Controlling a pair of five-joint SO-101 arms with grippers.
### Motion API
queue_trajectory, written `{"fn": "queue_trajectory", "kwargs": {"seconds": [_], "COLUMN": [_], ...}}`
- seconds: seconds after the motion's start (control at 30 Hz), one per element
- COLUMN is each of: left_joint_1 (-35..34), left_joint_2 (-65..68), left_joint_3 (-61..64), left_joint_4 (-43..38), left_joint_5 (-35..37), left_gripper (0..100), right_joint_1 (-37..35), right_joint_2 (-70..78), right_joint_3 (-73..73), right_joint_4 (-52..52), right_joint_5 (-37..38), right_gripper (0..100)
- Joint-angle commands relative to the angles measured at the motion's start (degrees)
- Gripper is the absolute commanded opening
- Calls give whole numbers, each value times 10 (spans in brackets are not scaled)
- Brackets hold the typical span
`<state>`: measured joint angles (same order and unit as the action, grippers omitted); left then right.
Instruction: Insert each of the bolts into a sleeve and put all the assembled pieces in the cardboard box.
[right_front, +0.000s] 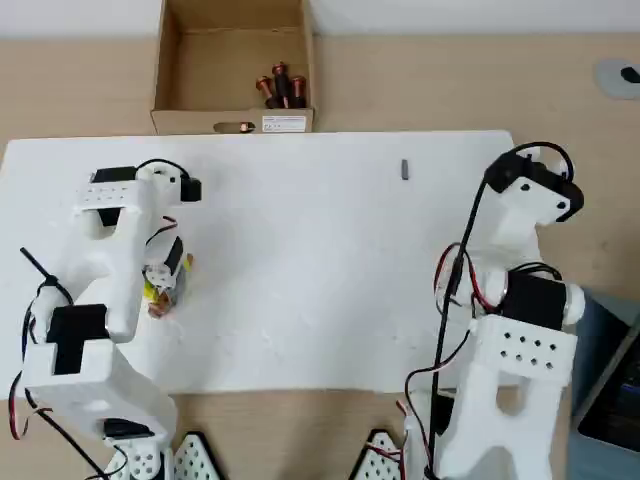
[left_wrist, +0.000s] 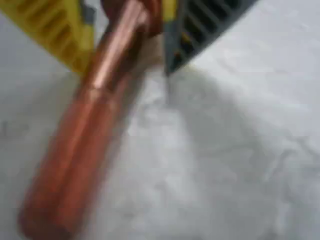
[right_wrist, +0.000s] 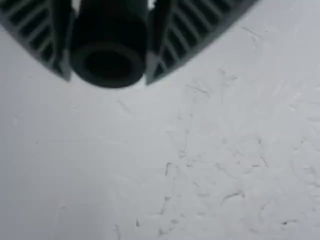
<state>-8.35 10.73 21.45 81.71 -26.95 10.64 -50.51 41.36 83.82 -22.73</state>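
My left gripper is shut on a copper bolt, which slants down to the white mat. In the high view this gripper sits low at the mat's left side, the bolt poking out below it. My right gripper is shut on a black sleeve just above the mat, the sleeve's open end facing the camera. The cardboard box stands beyond the mat's far edge with three assembled pieces inside. A small grey sleeve lies alone on the mat's far right part.
A hand hole is cut in the box's front wall, by the mat's far edge. The right arm stands over the mat's right edge. The white mat is bare between the two arms.
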Motion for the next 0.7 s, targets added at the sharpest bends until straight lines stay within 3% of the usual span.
{"fn": "queue_trajectory", "kwargs": {"seconds": [0.0, 0.2, 0.4, 0.53, 0.67], "left_joint_1": [23, 42, 38, 41, 41], "left_joint_2": [35, 48, -28, -93, -115], "left_joint_3": [25, 33, 6, -55, -128], "left_joint_4": [-5, -3, 33, 73, 103], "left_joint_5": [-5, 0, 25, 91, 222], "left_gripper": [3, 8, 7, 7, 6], "right_joint_1": [6, 6, 6, 6, 5], "right_joint_2": [-14, -14, -14, -14, -14], "right_joint_3": [-1, -1, -2, -2, -2], "right_joint_4": [-9, -9, -9, -9, -10], "right_joint_5": [6, 6, 5, 4, 3], "right_gripper": [9, 9, 9, 9, 9]}}
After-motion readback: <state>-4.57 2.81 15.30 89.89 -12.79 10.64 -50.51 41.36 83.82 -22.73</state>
